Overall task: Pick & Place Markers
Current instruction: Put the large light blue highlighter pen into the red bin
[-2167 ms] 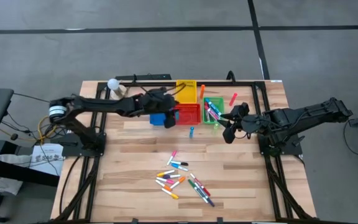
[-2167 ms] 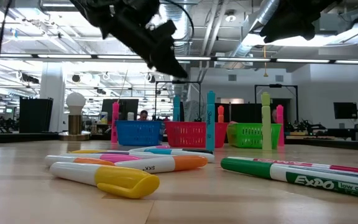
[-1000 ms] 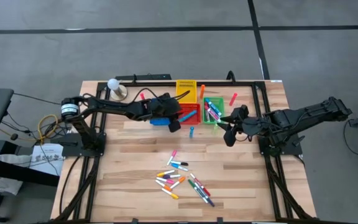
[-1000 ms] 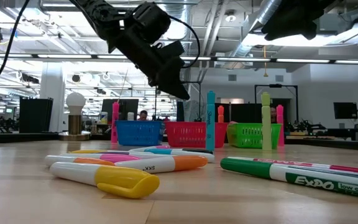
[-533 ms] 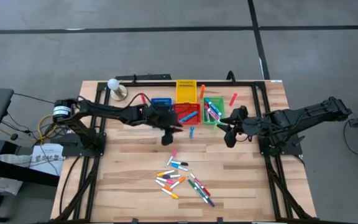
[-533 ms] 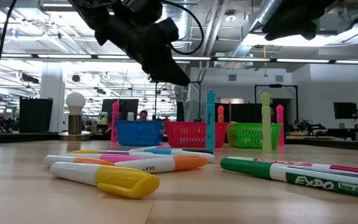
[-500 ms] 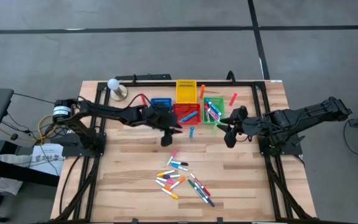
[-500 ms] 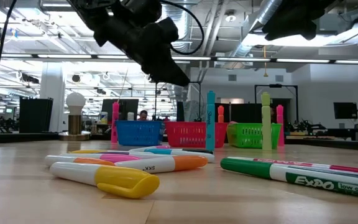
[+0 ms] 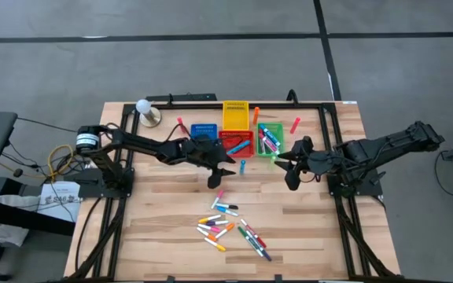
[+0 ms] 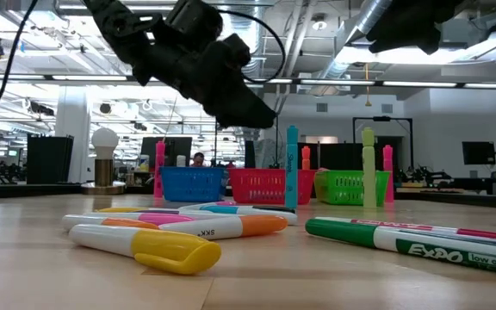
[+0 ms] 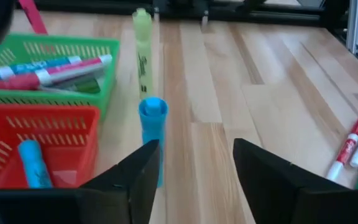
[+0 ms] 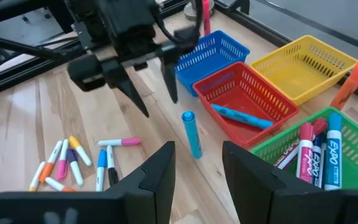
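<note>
Several markers lie in a loose heap on the wood near the table's front. One blue marker stands upright on its end in front of the red bin, where another blue marker lies. My left gripper hangs open just on the near side of the red bin. The upright blue marker is beside its fingers, and nothing is between them. My right gripper hovers open near the green bin, which holds several markers.
Blue and yellow bins sit in the far row with the red and green ones. More markers stand upright there: yellow-green, orange, pink. A white ball lamp is at far left. Bare wood lies between bins and heap.
My left gripper has moved from above the red bin toward the table's near edge, sinking a little and turning as it went. Its fingers have spread open in the last half second. My right gripper has kept still.
</note>
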`<state>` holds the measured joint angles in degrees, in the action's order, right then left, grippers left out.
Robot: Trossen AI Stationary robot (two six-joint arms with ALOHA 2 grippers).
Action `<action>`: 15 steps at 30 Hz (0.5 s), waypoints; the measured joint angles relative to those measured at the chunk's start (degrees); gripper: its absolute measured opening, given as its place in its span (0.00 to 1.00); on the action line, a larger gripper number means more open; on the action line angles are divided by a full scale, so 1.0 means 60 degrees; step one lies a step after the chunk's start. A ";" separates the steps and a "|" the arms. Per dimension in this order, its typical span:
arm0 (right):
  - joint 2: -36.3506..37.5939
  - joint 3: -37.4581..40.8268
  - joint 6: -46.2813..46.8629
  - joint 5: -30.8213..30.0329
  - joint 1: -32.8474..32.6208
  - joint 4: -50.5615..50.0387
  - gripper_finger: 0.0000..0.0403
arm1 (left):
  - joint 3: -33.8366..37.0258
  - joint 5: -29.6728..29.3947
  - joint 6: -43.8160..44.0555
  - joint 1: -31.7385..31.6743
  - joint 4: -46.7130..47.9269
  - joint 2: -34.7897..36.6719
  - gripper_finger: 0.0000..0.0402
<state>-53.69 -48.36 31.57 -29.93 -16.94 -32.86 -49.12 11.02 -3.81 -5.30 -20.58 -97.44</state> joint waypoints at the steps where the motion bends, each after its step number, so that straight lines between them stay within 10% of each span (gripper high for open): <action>1: 0.0000 0.0000 0.0001 0.0000 -0.0037 0.0037 0.31 | 0.0000 0.0000 0.0010 0.0016 -0.0125 -0.0124 0.52; 15: 0.0000 0.0000 0.0000 0.0000 -0.0066 0.0160 0.31 | -0.0047 -0.0114 0.0257 -0.0006 -0.1420 -0.0936 0.56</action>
<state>-53.69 -48.36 31.57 -29.93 -17.34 -31.90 -49.41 10.34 -2.26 -5.34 -29.10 -103.06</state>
